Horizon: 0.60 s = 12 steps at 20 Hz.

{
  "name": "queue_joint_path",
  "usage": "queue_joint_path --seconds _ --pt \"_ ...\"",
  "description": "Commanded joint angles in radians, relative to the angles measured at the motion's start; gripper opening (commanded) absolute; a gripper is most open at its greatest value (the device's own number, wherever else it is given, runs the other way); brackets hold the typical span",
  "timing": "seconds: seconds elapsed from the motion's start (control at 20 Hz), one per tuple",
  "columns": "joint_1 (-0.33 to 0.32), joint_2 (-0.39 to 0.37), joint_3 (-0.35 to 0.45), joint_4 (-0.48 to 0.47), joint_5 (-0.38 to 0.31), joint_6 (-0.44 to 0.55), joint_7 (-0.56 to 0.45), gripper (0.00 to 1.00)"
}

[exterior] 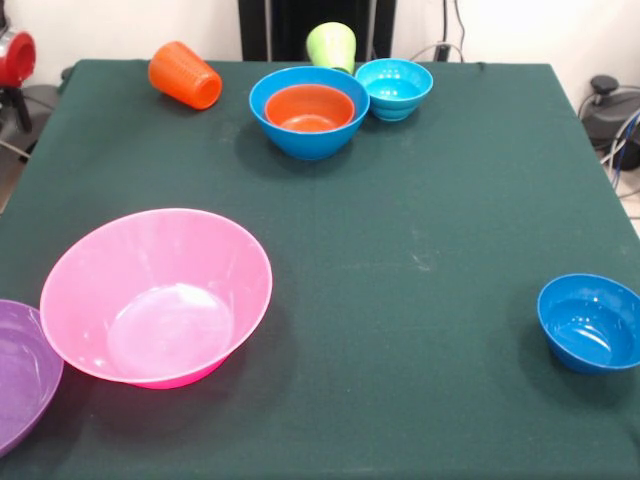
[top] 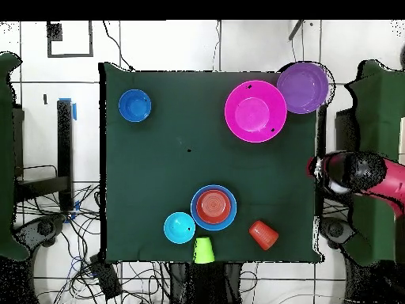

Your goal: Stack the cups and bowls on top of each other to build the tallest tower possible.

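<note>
A medium blue bowl (exterior: 300,140) holds the small orange bowl (exterior: 309,108) nested inside it, a two-piece tower. A cyan bowl (exterior: 394,88) touches its side. The lime green cup (exterior: 331,46) is at the table edge just behind them. On its side nearby lies the ribbed orange cup (exterior: 185,75). The huge pink bowl (exterior: 155,295) overlaps the rim of the purple bowl (exterior: 20,375). A dark blue bowl (exterior: 590,322) sits alone. The red arm (top: 352,174) hangs off the table's side, away from every piece; its gripper points down, open.
Dark green cloth (exterior: 420,230) covers the table. Cables (top: 87,237) and stands lie on the floor around it. The purple bowl (top: 304,85) reaches the table's corner, and the green cup (top: 204,250) is right at the edge.
</note>
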<state>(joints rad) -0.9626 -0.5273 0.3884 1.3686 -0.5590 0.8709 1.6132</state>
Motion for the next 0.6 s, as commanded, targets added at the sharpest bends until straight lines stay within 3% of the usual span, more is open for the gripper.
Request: queue_joint_path --seconds 0.05,0.25,0.45,0.6 --pt "0.087 0.128 0.083 -0.192 -0.054 0.128 -0.265 1.0" --pt "0.065 0.105 0.082 -0.125 -0.051 0.049 -0.239 1.0" --pt "0.068 0.117 0.082 -0.144 -0.047 0.067 -0.239 1.0" --pt "0.06 0.1 0.076 -0.111 -0.041 0.019 -0.188 1.0"
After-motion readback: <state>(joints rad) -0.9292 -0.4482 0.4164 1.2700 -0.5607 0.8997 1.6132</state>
